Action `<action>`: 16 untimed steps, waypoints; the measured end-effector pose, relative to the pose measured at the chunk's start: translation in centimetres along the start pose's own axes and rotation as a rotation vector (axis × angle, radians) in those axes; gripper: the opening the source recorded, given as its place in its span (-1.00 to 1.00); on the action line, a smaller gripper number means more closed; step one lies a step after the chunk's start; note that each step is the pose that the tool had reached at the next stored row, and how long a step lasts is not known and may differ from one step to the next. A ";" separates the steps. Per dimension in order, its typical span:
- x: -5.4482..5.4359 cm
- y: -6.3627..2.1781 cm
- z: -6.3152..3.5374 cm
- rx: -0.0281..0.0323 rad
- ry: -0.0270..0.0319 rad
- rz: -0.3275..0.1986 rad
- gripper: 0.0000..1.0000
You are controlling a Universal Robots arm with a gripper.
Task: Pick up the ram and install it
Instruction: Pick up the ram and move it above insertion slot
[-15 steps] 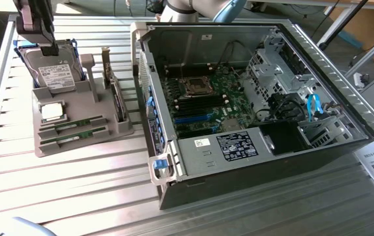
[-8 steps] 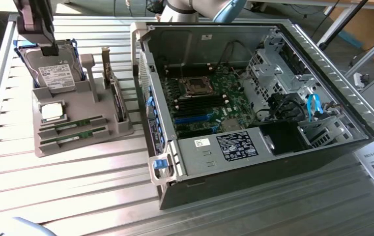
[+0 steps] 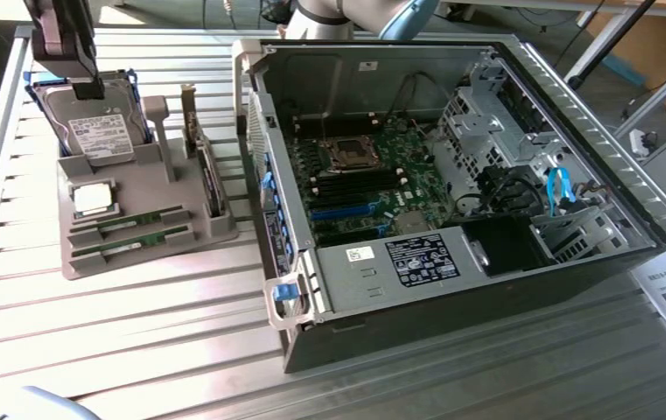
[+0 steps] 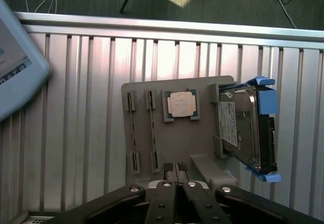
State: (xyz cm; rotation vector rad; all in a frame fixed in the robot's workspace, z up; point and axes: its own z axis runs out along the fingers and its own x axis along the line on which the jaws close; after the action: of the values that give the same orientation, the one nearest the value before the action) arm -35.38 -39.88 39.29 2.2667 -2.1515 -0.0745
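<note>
two ram sticks [image 3: 134, 222] lie beside one processor [image 3: 94, 199], one hard drive [image 3: 99, 131].

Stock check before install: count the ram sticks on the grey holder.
2. The first ram lies in the holder's slot beside the processor; the second ram lies in the parallel slot just beyond it, nearer the holder's edge. None looks hidden there.

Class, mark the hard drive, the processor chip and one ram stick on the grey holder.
hard drive [image 3: 105, 131]: exterior view, on its white label.
processor chip [image 4: 181, 104]: wrist view, middle of its top face.
ram stick [image 3: 137, 220]: exterior view, middle of its board.
</note>
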 end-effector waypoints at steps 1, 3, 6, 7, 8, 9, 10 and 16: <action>0.0 0.00 0.00 0.0000 0.0000 0.000 -0.77; 0.0 0.00 0.00 0.0000 0.0000 0.000 -0.75; 0.0 0.00 0.00 0.0000 -0.0001 0.000 -0.63; 0.0 0.00 0.00 0.0000 -0.0001 0.000 -0.50; 0.0 0.00 0.00 0.0000 0.0000 0.000 -0.50; 0.0 0.00 0.00 0.0000 0.0000 0.000 -0.50; 0.0 0.00 0.00 0.0000 0.0000 0.000 -0.50; 0.1 0.00 0.00 0.0001 0.0000 0.000 -0.50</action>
State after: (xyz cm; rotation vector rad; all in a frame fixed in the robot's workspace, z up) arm -35.38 -39.94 39.29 2.2669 -2.1514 -0.0745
